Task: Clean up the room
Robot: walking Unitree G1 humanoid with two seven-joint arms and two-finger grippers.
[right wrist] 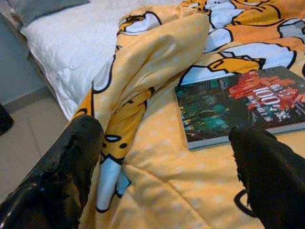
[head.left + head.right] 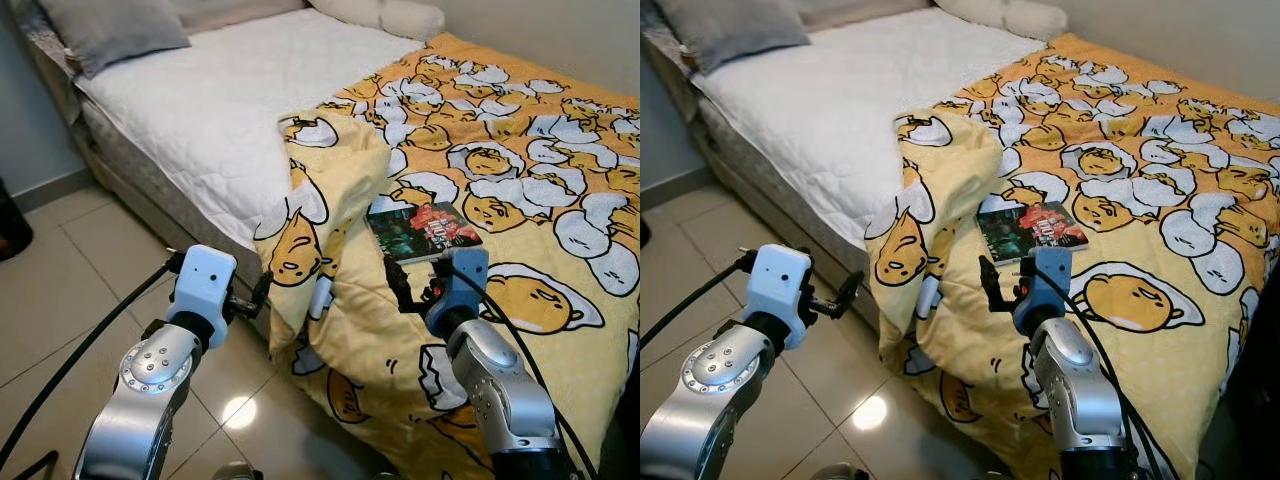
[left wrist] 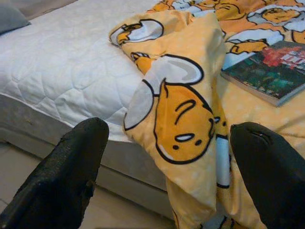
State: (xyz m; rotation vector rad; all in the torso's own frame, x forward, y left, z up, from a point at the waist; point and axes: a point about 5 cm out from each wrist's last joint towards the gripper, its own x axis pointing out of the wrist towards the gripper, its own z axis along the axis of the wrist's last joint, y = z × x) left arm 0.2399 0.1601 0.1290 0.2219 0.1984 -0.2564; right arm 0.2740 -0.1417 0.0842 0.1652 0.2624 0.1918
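A yellow duvet (image 2: 500, 170) printed with egg cartoons covers the right part of the bed, its near corner (image 2: 330, 190) folded back and hanging over the bed's edge. On the duvet lies a dark book (image 2: 425, 232) with a red and green cover. My right gripper (image 2: 415, 290) hovers open just in front of the book (image 1: 238, 107), touching nothing. My left gripper (image 2: 255, 295) is open over the floor, beside the hanging duvet corner (image 3: 181, 114), and holds nothing.
The bare white mattress (image 2: 220, 100) carries a grey pillow (image 2: 110, 30) at the far left and a white pillow (image 2: 385, 15) at the head. Beige floor tiles (image 2: 70, 290) lie to my left. A dark object (image 2: 8, 225) sits at the left edge.
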